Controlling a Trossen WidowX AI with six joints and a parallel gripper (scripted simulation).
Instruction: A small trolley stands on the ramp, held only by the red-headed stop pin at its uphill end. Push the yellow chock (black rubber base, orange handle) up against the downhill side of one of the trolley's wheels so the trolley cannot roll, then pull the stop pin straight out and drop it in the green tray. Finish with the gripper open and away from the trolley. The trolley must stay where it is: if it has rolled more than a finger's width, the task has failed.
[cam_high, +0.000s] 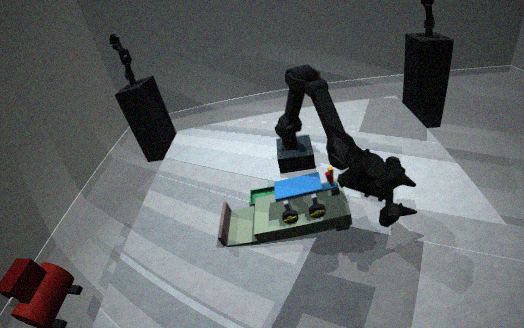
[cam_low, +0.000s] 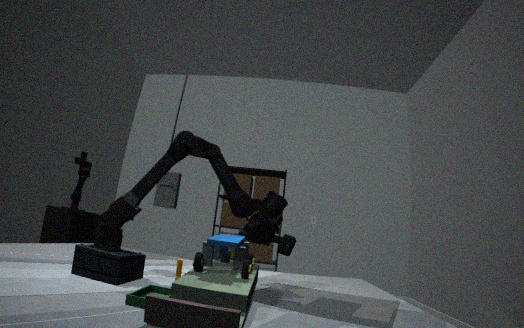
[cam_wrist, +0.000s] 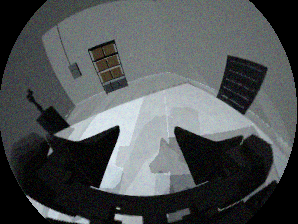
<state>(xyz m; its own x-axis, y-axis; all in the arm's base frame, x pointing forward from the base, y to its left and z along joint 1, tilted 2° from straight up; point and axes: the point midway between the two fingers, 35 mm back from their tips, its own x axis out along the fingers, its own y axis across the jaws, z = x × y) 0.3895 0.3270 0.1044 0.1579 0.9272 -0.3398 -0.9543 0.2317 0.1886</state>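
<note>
the step in hand looks to be the first one, setting the chock: its orange handle (cam_high: 330, 169) (cam_low: 179, 268) stands off the ramp (cam_high: 302, 228) (cam_low: 215, 292), on the arm's base side, so no wheel is blocked by it. the gripper (cam_high: 414, 198) (cam_low: 281, 223) (cam_wrist: 147, 129) hangs beyond the uphill end, its fingers spread wide and released, with nothing between them. the next move probably calls for swinging back and down to the chock without brushing the trolley (cam_high: 298, 186) (cam_low: 226, 239), then pushing it snug to the downhill side of a wheel; the pin should wait until then, since pulling it first would likely let the trolley roll.

the trolley sits on the ramp, a flat bright blue deck on grey legs, with dark wheels marked in yellow. the stop pin's red head (cam_high: 328, 177) (cam_low: 226, 233) shows at its uphill end, so it seems still unpulled. the green tray (cam_high: 253, 196) (cam_low: 133, 299) lies beside the ramp on the tabletop. the chock's black base is too hidden to judge.
</note>
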